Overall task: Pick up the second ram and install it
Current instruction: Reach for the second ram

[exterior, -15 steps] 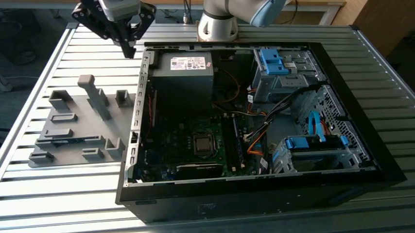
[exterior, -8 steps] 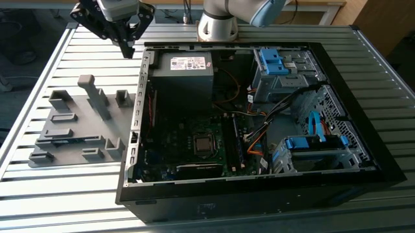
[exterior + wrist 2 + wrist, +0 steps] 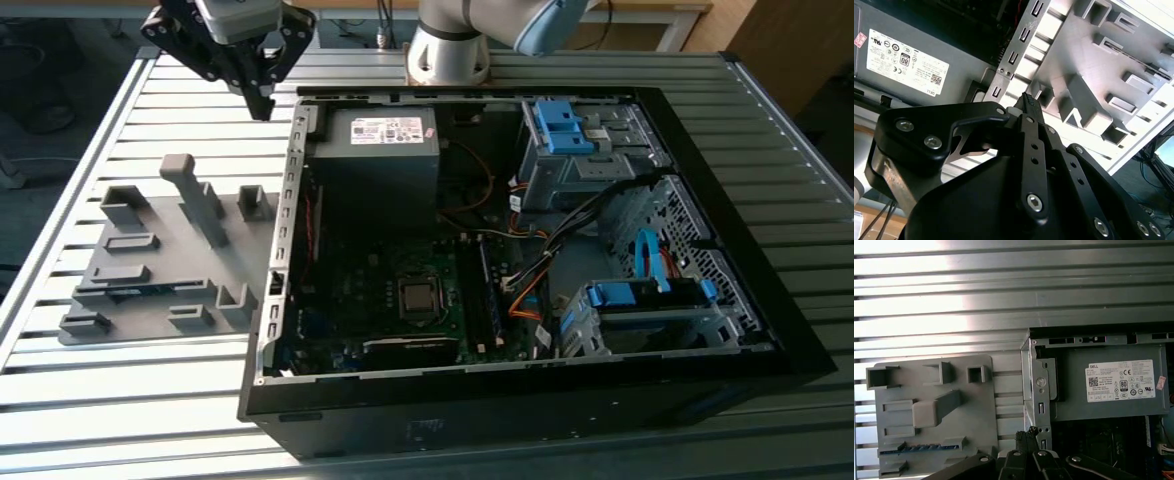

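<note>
Spreading across the exterior view, the slatted metal table [image 3: 94, 420] is carrying an open desktop computer case [image 3: 534, 425] through the centre and right of the frame. A grey holder tray [image 3: 167, 230] is lying just beside the case on the exterior view's left. The gripper [image 3: 260, 100] is hanging in the upper left of that frame, above the table beyond the tray's far edge and near the corner of the case where the power supply [image 3: 380, 150] is sitting. Its fingers are pointing down and pressing together, with nothing between them. The second ram [image 3: 140, 291] is resting in the lower left part of the tray, so it is lying toward the lower left of the exterior view from the gripper and well apart from it, with most of the tray between them. Its long axis is running roughly across that frame from left to right. The first wrist view is giving what the exterior view only hints at: the second ram [image 3: 916, 447] is standing on its thin edge between two holder blocks [image 3: 889, 447], with blue marks along it. The closed gripper [image 3: 1028, 432] there is sitting over the case wall. The second wrist view is showing the gripper [image 3: 1027, 100] close up, its tips meeting.
</note>
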